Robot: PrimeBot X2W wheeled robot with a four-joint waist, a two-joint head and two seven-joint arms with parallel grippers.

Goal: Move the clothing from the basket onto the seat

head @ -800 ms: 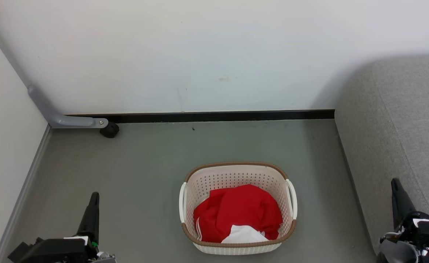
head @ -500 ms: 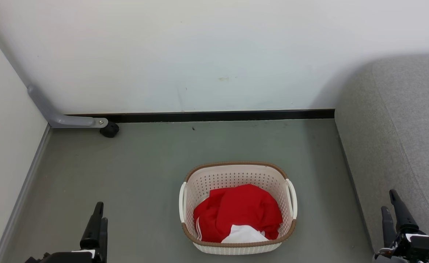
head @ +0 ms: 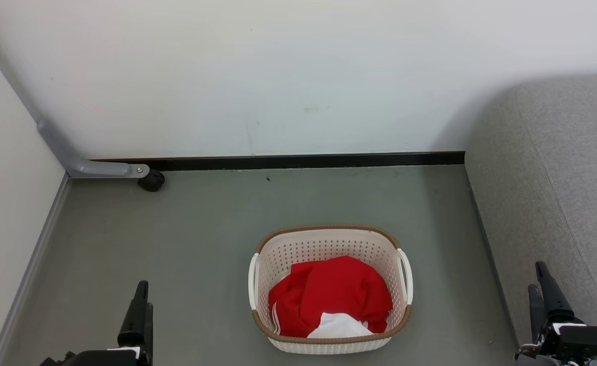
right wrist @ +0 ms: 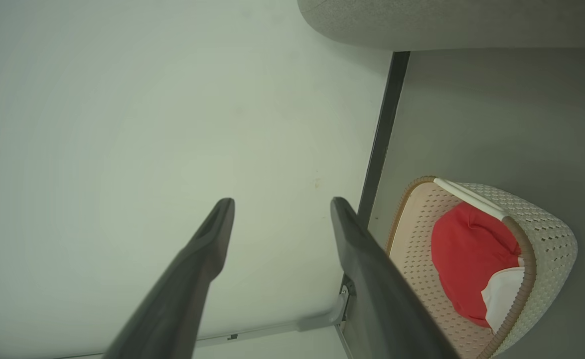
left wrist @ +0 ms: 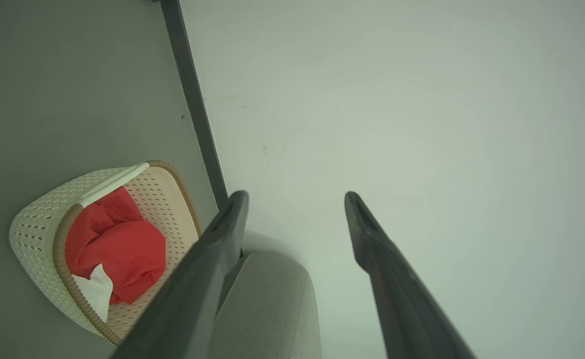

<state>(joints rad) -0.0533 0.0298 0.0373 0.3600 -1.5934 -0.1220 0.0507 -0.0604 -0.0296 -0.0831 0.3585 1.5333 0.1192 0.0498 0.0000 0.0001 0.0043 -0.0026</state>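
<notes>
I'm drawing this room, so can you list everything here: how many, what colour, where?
clothing: one heap, red and white, in the basket
basket: one, cream with brown rim, on the floor
seat: one, grey, at the right
floor: one, grey-green, underneath everything
wall: one, white, at the back
skirting strip: one, black, along the wall's foot
metal leg: one, grey, back left corner
wheel: one, black, at the leg's end
left gripper: one, dark, open, lower left
right gripper: one, dark, open, lower right

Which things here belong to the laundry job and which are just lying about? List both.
Job: red clothing, basket, grey seat.
Lying about: grey metal leg, its black foot, black baseboard.
</notes>
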